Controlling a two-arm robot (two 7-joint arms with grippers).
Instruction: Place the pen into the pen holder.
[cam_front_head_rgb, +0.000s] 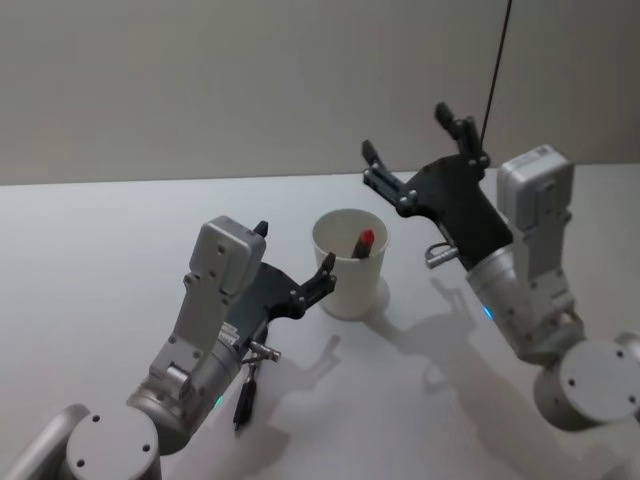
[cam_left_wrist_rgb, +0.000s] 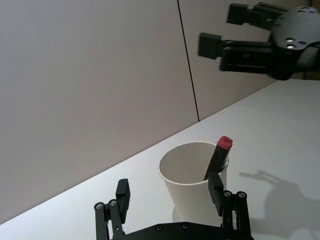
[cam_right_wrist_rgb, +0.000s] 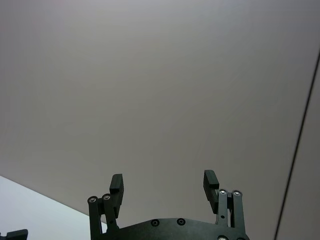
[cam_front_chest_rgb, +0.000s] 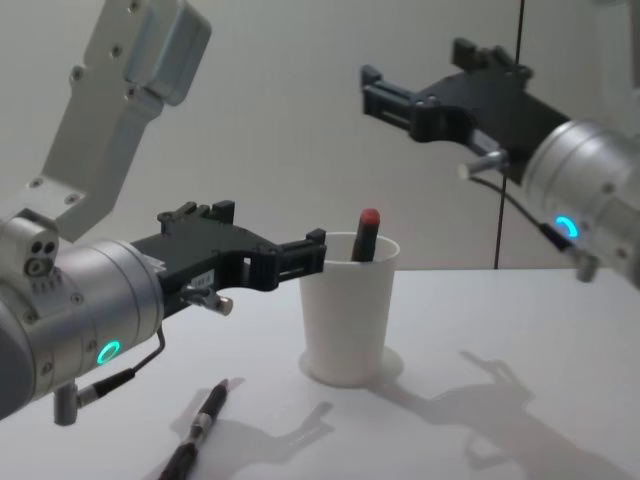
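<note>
The pen holder (cam_front_head_rgb: 350, 270) is a white paper cup standing upright mid-table. A dark pen with a red cap (cam_front_head_rgb: 365, 242) leans inside it against the right side of the rim, its cap poking above the rim (cam_front_chest_rgb: 366, 233). A second dark pen (cam_front_head_rgb: 243, 392) lies flat on the table under my left forearm. My left gripper (cam_front_head_rgb: 295, 247) hovers open just left of the cup, its fingers level with the rim and holding nothing. My right gripper (cam_front_head_rgb: 405, 132) is open and empty, raised well above the cup to the right.
The white table (cam_front_head_rgb: 100, 250) stretches bare to the right of the cup. A plain wall stands close behind the table's far edge. My right arm's base (cam_front_head_rgb: 590, 385) sits at the front right.
</note>
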